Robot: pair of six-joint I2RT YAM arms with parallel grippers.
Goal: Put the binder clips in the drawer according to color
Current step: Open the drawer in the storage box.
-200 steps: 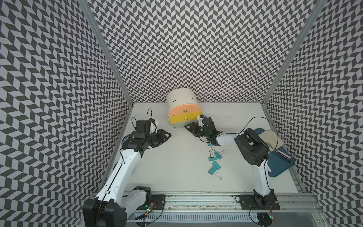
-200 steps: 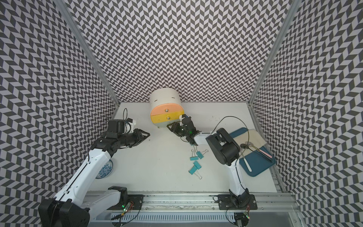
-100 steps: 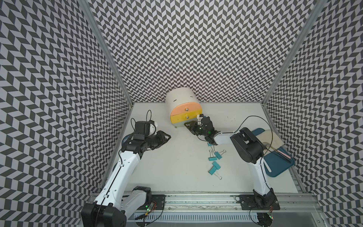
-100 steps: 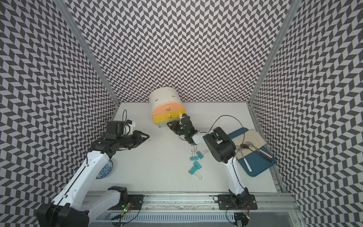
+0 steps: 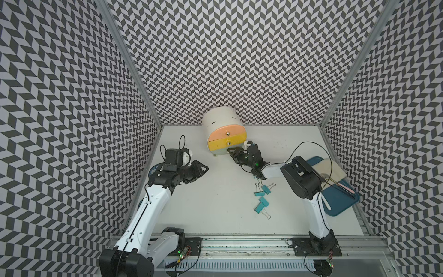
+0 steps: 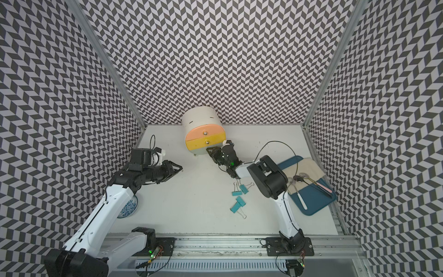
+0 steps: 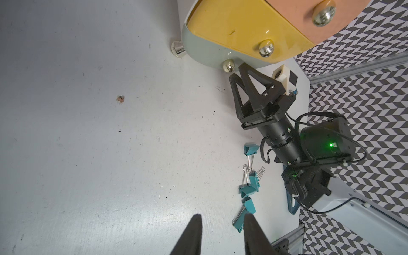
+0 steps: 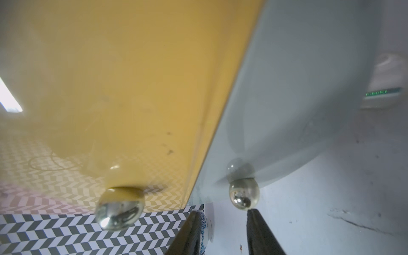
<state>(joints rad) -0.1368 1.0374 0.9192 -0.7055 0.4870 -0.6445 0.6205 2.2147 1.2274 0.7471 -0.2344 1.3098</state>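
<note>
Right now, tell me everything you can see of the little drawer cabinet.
The cabinet has a glossy white round-topped shell and three stacked fronts, peach, yellow and pale grey, each with a shiny metal knob. All look shut. It stands on the table near the back wall. The open right end effector sits at the bottom knob; contact is unclear.

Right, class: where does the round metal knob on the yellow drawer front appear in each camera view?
Top view: round metal knob mid yellow drawer front, near picture centre.
Top view: knob likewise, slightly leftward.
Left wrist: knob beyond the right pincer.
Right wrist: knob large, blurred, near the pincer.
Shared landmark: pale grey drawer front adjoining.
</note>
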